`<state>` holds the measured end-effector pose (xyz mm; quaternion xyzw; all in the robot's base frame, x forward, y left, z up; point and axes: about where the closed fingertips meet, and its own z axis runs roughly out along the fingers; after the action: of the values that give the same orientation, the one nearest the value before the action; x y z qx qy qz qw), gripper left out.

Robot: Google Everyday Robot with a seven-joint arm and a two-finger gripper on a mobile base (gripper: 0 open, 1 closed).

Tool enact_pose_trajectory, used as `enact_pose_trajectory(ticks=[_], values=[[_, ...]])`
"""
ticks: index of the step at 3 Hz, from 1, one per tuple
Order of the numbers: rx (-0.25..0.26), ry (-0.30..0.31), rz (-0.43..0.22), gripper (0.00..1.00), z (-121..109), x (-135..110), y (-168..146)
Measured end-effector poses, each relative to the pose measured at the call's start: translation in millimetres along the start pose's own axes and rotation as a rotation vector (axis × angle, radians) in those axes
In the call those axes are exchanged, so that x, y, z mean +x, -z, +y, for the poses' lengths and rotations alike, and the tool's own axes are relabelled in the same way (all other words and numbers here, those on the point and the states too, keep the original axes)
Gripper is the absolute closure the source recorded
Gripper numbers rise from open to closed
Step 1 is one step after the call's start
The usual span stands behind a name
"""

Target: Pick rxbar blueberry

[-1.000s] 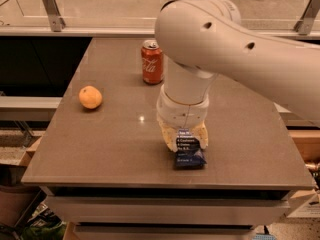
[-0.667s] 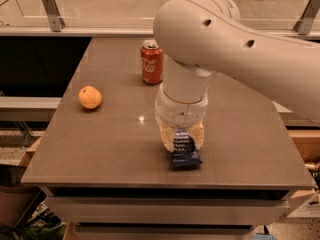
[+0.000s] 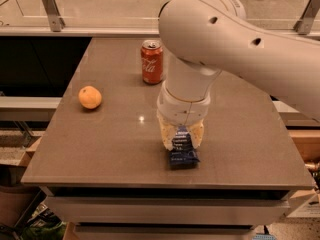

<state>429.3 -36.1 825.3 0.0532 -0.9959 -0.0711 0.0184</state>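
I have gripper [image 3: 181,142] down over rxbar blueberry [image 3: 183,156], at 5 o'clock on table [image 3: 115,139], near front edge. It is clamped. Bar's lower end on table: reach done, lift left, I judge.

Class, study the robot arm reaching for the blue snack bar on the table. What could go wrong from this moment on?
1. The snack bar lies flat close to the front edge of the table, with the gripper right over its far end; a nudge might slide it off.
2. Its wrapper looks glossy and thin, so a grasp may slip.
3. The soda can stands just behind the arm; a careless lift backward could tip it.
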Motion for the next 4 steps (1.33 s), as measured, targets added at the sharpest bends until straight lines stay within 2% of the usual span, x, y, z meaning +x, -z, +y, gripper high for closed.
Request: enact_pose_trajectory(ticks=[4], values=[[-0.122, 0.059, -0.061, 1.00, -34.0, -29.7, 36.9]])
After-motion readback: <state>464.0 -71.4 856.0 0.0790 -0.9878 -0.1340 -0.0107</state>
